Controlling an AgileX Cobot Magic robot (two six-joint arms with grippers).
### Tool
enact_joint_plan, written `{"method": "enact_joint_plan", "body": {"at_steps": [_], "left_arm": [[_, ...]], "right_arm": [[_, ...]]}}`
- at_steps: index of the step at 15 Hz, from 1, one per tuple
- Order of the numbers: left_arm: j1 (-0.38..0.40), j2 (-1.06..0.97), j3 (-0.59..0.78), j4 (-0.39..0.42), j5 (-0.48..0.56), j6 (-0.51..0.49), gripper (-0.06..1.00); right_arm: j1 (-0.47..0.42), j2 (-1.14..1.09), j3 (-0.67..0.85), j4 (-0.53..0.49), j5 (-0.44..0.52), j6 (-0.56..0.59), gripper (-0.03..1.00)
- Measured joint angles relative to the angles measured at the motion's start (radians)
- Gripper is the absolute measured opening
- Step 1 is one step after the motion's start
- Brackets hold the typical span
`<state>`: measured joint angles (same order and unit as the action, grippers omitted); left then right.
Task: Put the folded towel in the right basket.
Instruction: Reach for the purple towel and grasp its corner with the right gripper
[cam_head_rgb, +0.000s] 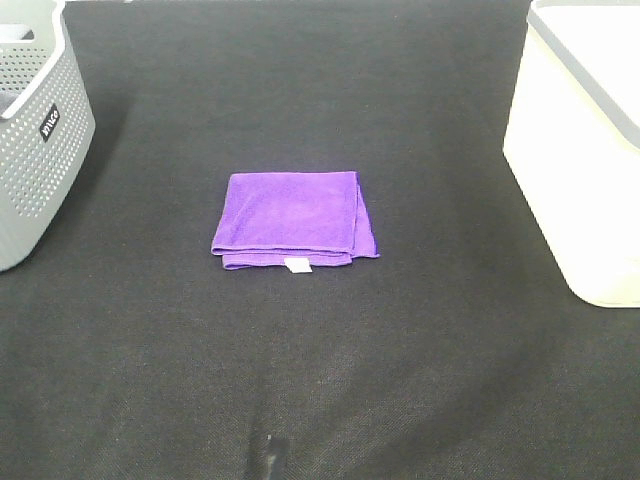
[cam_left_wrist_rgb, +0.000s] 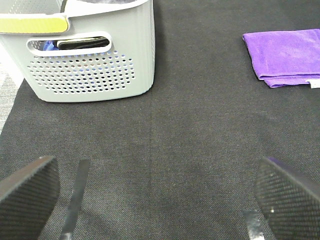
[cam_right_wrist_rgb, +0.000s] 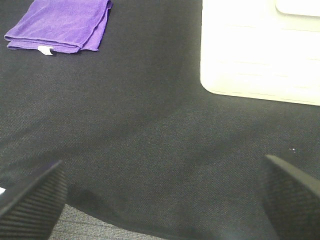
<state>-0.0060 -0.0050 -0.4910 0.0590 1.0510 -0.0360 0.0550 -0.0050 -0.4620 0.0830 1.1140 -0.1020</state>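
A purple folded towel (cam_head_rgb: 293, 219) with a small white tag lies flat on the black cloth in the middle of the table. It also shows in the left wrist view (cam_left_wrist_rgb: 285, 56) and the right wrist view (cam_right_wrist_rgb: 60, 24). The white right basket (cam_head_rgb: 585, 140) stands at the right edge and shows in the right wrist view (cam_right_wrist_rgb: 260, 47). My left gripper (cam_left_wrist_rgb: 155, 200) is open and empty, well short of the towel. My right gripper (cam_right_wrist_rgb: 160, 200) is open and empty, near the table's front edge. Neither gripper shows in the exterior high view.
A grey perforated basket (cam_head_rgb: 35, 130) stands at the left edge and holds some items; it also shows in the left wrist view (cam_left_wrist_rgb: 90, 55). The black cloth (cam_head_rgb: 320, 380) covers the table.
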Motion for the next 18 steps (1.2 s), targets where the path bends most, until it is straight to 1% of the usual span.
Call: {"method": "enact_joint_plan", "body": {"at_steps": [18], "left_arm": [[0.0,0.0,0.0,0.0,0.0,0.0,0.99]], "right_arm": [[0.0,0.0,0.0,0.0,0.0,0.0,0.98]]}}
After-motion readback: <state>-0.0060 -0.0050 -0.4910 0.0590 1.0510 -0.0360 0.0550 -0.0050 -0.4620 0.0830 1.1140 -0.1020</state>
